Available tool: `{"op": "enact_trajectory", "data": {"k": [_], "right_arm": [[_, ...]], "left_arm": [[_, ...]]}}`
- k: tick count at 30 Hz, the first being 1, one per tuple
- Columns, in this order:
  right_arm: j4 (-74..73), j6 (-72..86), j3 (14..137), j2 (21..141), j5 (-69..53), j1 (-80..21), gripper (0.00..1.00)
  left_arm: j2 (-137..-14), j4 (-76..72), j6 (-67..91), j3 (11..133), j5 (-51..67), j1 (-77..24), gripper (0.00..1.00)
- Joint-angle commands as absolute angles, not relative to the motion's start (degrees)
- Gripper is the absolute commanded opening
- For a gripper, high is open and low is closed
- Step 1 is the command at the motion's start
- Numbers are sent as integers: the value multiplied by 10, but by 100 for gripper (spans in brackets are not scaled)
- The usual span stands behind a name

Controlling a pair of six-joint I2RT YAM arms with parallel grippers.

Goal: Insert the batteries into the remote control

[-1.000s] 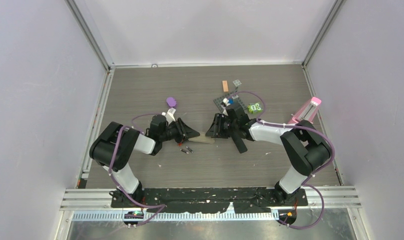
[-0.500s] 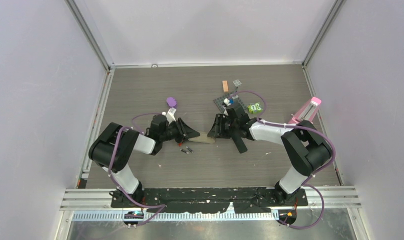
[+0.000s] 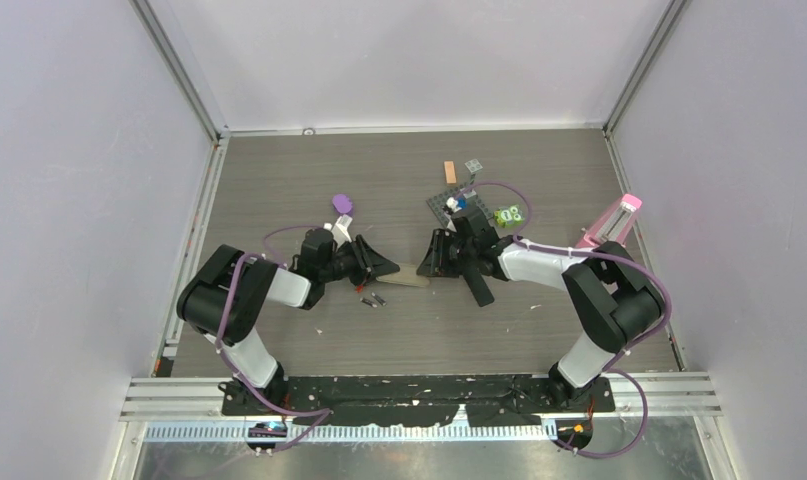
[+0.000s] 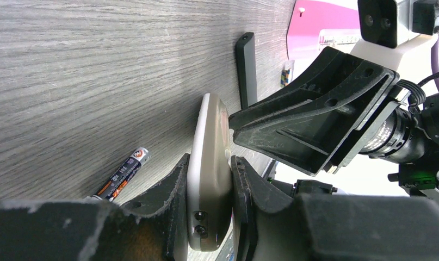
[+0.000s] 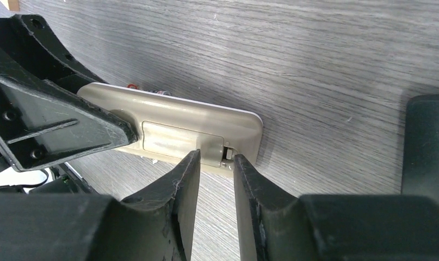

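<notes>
Bare tabletop [image 3: 429,335] lies nearside; batteries [image 3: 372,297] and black bar [image 3: 477,288] crowd the remote [image 3: 410,275].

Battery [image 4: 122,175] near end hidden behind left pincer [image 4: 210,162] finger. Remote [image 5: 195,128] far end behind same pincer. Black slab [image 5: 426,147] cut by right edge.

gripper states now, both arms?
Left gripper: closed on the remote.
Right gripper: jaws narrowly apart at the battery cover; grip cannot be told.
</notes>
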State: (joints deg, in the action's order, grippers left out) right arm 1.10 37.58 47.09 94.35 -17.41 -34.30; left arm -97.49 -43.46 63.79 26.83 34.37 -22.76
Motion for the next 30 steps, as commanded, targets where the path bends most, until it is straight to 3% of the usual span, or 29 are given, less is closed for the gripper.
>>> {"op": "enact_trajectory", "data": {"k": [1, 30], "right_arm": [[36, 372, 487, 914, -174, -345, 34], [33, 375, 489, 958, -175, -340, 33]], "left_arm": [[-981, -376, 589, 267, 296, -230, 0], [-981, -370, 589, 269, 295, -230, 0]]}}
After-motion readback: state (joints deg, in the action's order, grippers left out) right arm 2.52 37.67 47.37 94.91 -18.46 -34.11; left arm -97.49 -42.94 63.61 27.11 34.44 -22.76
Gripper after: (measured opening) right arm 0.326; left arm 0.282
